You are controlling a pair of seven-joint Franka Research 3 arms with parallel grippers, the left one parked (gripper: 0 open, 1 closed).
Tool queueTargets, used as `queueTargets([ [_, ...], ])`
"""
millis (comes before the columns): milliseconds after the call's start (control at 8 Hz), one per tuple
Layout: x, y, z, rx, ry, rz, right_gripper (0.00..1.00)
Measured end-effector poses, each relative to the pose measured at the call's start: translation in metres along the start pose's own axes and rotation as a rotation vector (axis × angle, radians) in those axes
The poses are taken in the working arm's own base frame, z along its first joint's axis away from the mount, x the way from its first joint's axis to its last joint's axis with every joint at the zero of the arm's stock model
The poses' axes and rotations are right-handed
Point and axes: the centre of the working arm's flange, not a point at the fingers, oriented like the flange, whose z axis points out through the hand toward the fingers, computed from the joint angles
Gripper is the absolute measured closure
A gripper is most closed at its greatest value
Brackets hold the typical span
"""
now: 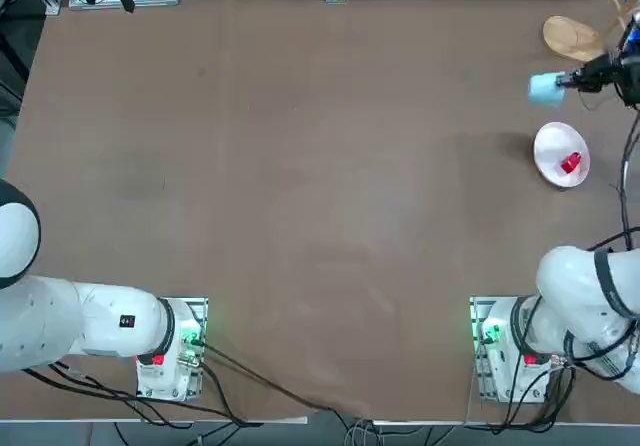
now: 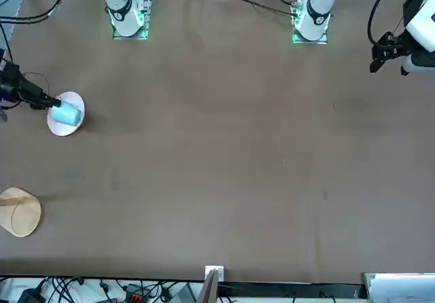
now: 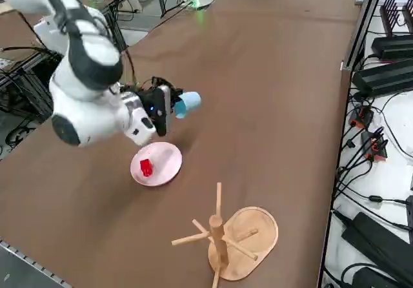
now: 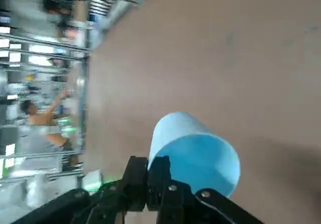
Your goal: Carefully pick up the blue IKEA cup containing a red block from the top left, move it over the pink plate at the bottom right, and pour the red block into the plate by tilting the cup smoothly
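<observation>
The blue IKEA cup (image 1: 545, 88) hangs tipped on its side in the air, and my right gripper (image 1: 572, 80) is shut on its rim. In the front view the cup (image 2: 66, 115) overlaps the pink plate (image 2: 62, 129). The right side view shows the cup (image 3: 187, 103) held above the table just past the plate (image 3: 164, 159). The red block (image 1: 571, 163) lies on the plate (image 1: 548, 146), also seen as a red block (image 3: 146, 167) near the plate's rim. The wrist view shows the gripper (image 4: 159, 166) pinching the cup (image 4: 195, 151); no block shows in it.
A tan wooden stand with pegs (image 3: 226, 236) rests on an oval base close to the plate, towards the table's far right corner (image 1: 572, 38). Cables and power strips run along the table's far edge (image 3: 381, 75).
</observation>
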Motion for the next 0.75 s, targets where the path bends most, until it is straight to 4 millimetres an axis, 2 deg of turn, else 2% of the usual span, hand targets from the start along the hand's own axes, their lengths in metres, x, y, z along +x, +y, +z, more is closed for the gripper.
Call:
queueTargets([
  [375, 0.031, -0.072, 0.04, -0.306, -0.06, 0.061, 0.98],
  [750, 0.057, -0.115, 0.097, -0.578, -0.065, 0.17, 0.98],
])
